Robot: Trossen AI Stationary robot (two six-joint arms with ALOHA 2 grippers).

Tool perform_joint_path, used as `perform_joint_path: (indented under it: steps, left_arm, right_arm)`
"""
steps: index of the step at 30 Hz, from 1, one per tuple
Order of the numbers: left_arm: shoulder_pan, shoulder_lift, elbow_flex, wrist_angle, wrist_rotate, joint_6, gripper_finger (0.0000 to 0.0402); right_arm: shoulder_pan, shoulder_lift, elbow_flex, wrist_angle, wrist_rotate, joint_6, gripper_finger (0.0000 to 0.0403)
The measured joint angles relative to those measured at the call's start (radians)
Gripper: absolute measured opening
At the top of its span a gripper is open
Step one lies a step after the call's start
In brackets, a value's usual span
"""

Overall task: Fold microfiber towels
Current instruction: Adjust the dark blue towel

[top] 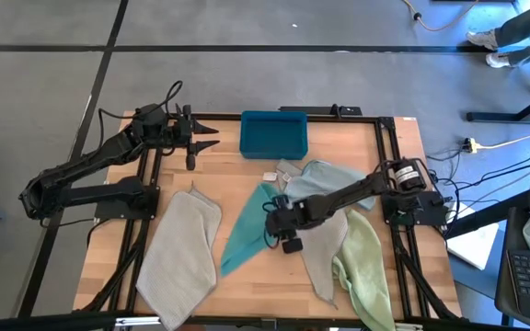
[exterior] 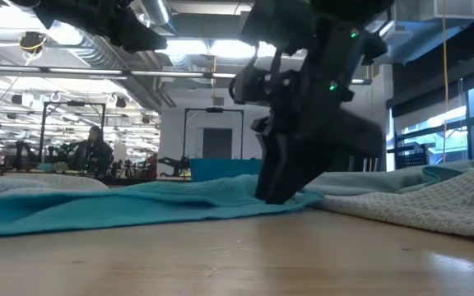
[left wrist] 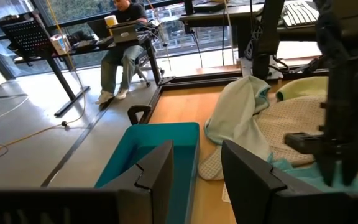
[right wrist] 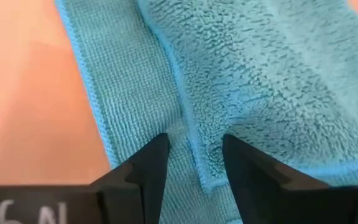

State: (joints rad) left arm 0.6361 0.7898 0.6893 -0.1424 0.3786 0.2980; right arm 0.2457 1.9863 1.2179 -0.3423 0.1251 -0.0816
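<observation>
You're mid-pickup on the teal towel [right wrist: 241,93]: the right gripper [right wrist: 194,165] is down on it, fingers partly apart straddling a folded hem, nothing pinched yet. Next you'd probably close and lift. The left gripper [top: 212,134] is parked, part-open, 1 bin [top: 273,132] just ahead.

The light is bright and even, and it comes from above. In the low view, long ceiling lamps [exterior: 196,48] glow white and wash out, and daylight comes in through the big windows [exterior: 459,123]. The right gripper [exterior: 282,193] looks dark against all that light, and it is a bit blurry. The wood table [exterior: 237,255] close to the camera is soft and out of focus. In the right wrist view, the teal towel [right wrist: 247,81] just past the fingertips is sharp, with every little loop showing. Shadows under the arms are faint in the high view. In the left wrist view, straight lines bend near the edges.
</observation>
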Motion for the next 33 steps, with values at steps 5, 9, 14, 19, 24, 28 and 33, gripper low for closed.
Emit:
perform_joint_path:
  steps: [5, 9, 14, 19, 24, 28, 33]
  left_arm:
    - [-0.002, 0.0, 0.0, 0.0, 0.0, -0.008, 0.0129]
    - [-0.007, 0.0, 0.0, 0.0, 0.0, -0.016, 0.0129]
    - [-0.012, 0.0, 0.0, 0.0, 0.0, -0.016, 0.0129]
    - [-0.011, 0.0, 0.0, 0.001, 0.0, -0.015, 0.0129]
    - [-0.011, 0.0, 0.0, 0.0, 0.0, -0.015, 0.0129]
    - [-0.011, 0.0, 0.0, -0.002, 0.0, -0.022, 0.0129]
    - [-0.029, 0.001, 0.0, -0.022, 0.0, -0.05, 0.0129]
  right_arm:
    - [0.058, -0.011, 0.009, 0.058, -0.001, 0.031, 0.0159]
    - [0.067, -0.015, 0.029, 0.018, 0.004, 0.085, 0.0159]
    - [0.068, -0.022, 0.053, -0.126, 0.262, 0.077, 0.0158]
    - [0.06, -0.023, 0.036, -0.169, 0.257, 0.08, 0.0158]
    - [0.072, -0.023, -0.019, -0.113, 0.172, 0.158, 0.0158]
    - [0.106, -0.025, -0.036, -0.106, 0.18, 0.243, 0.0158]
    - [0.172, -0.025, -0.037, -0.064, 0.118, 0.33, 0.0158]
